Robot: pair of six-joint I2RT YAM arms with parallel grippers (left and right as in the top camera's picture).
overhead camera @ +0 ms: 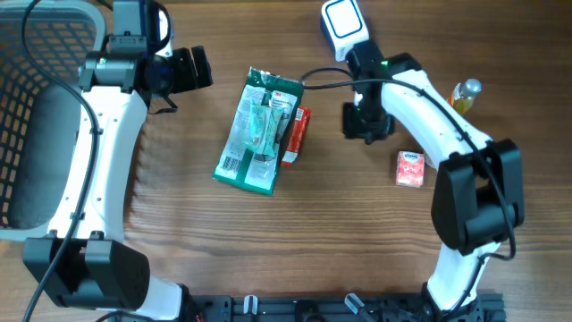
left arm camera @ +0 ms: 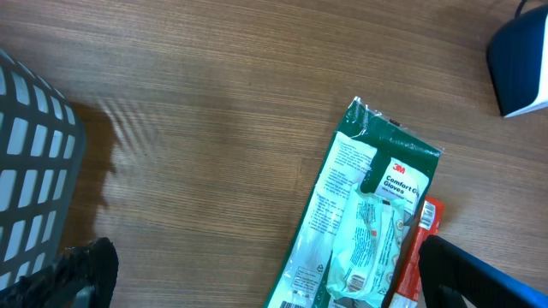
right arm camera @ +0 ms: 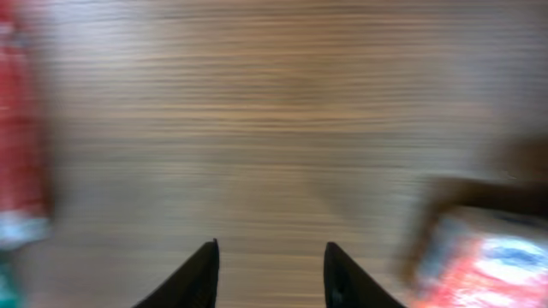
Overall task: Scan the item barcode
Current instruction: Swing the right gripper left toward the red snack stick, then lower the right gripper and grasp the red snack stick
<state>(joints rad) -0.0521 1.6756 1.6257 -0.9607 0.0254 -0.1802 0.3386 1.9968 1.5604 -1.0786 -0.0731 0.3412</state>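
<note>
Two black fingers (right arm camera: 204, 272) of the right gripper (right arm camera: 271, 248) stand apart over bare table (right arm camera: 282, 103) with nothing between them, so it holds nothing. Near one finger lies a small red box (right arm camera: 492, 261), and off the other side a red packet (right arm camera: 21, 128); neither touches the tool. Past the packet and overlapping it lies the green pack (overhead camera: 257, 134), with what looks like its barcode at the end farthest from the scanner (overhead camera: 344, 21), which sits behind the gripper at the table's edge. Farther still, beyond the pack, the left gripper (overhead camera: 204, 70) hangs with jaws wide and empty, the basket (overhead camera: 36, 54) beside it. Which item is meant cannot be told; box and pack are both within reach. The likely troubles are these: a pinch at the pack's edge could take the packet along with it, fingers closing over the code would hide it from the scanner, and the soft pack may well sag or fold when lifted. The right arm's own cable loops out beside it and could snag. The right wrist view, though smeared, shows the empty gap between the fingers, which the overhead cannot. Only the overhead shows the whole scanner, the code patch and a bottle (overhead camera: 465, 91) beyond the arm. The left wrist view alone makes the pack's print readable, but catches only a corner of the scanner.
</note>
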